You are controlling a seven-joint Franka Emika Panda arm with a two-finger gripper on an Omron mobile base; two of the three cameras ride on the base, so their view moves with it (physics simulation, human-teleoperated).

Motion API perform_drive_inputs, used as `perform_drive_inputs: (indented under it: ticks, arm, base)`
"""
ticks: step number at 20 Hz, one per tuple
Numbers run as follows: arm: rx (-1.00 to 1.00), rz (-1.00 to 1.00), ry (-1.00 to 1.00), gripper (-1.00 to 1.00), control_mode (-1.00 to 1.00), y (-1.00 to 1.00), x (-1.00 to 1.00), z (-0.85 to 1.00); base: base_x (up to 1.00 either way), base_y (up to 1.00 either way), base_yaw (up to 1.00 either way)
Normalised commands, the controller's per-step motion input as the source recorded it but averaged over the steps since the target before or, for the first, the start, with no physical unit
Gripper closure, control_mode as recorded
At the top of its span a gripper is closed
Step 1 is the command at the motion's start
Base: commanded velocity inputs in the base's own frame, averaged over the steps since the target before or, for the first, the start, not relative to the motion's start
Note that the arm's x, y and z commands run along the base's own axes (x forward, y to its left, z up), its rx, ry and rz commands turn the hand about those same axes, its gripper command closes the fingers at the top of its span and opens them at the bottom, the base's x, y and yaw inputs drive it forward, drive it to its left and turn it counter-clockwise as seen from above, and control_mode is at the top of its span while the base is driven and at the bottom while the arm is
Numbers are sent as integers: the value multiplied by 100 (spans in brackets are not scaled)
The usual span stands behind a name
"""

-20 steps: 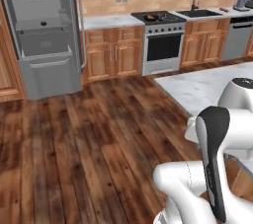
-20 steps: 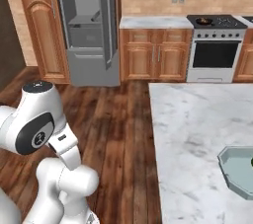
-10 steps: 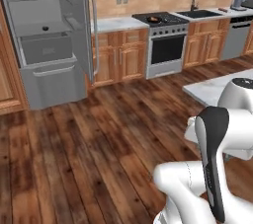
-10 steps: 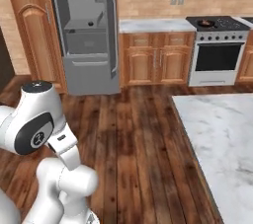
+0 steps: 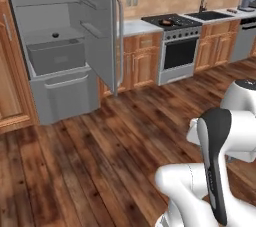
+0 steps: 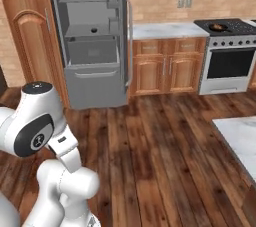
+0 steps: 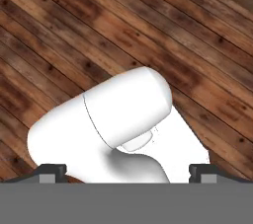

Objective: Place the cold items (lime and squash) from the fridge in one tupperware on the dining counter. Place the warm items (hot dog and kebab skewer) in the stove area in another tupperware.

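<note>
The grey fridge (image 5: 60, 56) (image 6: 92, 46) stands open, its door swung to the right. A small dark item (image 5: 55, 35) (image 6: 93, 30) lies on a middle shelf above the drawer; it is too small to tell lime from squash. Further right is the stove (image 5: 175, 46) (image 6: 230, 53), with a pan (image 5: 166, 21) (image 6: 218, 27) on top whose contents are too small to name. In the hand view my gripper (image 7: 128, 171) is open and empty, its fingertips (image 7: 52, 170) wide apart, looking down over the wooden floor. The tupperware is out of view.
Wooden cabinets with a pale countertop (image 5: 137, 27) (image 6: 162, 31) fill the gap between fridge and stove. A corner of the marble dining counter (image 6: 240, 136) juts in at the right. A sink (image 5: 212, 15) lies beyond the stove. Open wooden floor (image 5: 100, 146) stretches to the fridge.
Both base views have shifted: the fridge is larger and nearer, the stove has slid right, and the tupperware on the dining counter has left the right view. The gripper stays open.
</note>
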Motion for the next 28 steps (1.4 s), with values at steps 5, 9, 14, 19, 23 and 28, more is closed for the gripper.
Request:
perform_drive_inputs:
  ticks: [5, 9, 14, 19, 23, 28]
  arm:
    - [0, 0, 0, -100, 100, 0, 0, 0]
    - [0, 0, 0, -100, 100, 0, 0, 0]
    - [0, 0, 0, -100, 100, 0, 0, 0]
    - [0, 0, 0, -100, 100, 0, 0, 0]
    - [0, 0, 0, -100, 100, 0, 0, 0]
    - [0, 0, 0, -100, 100, 0, 0, 0]
  base:
    - [76, 70, -6]
    - [80, 57, 0]
    - [79, 42, 0]
    - [72, 27, 4]
    - [75, 23, 14]
    - [72, 20, 18]
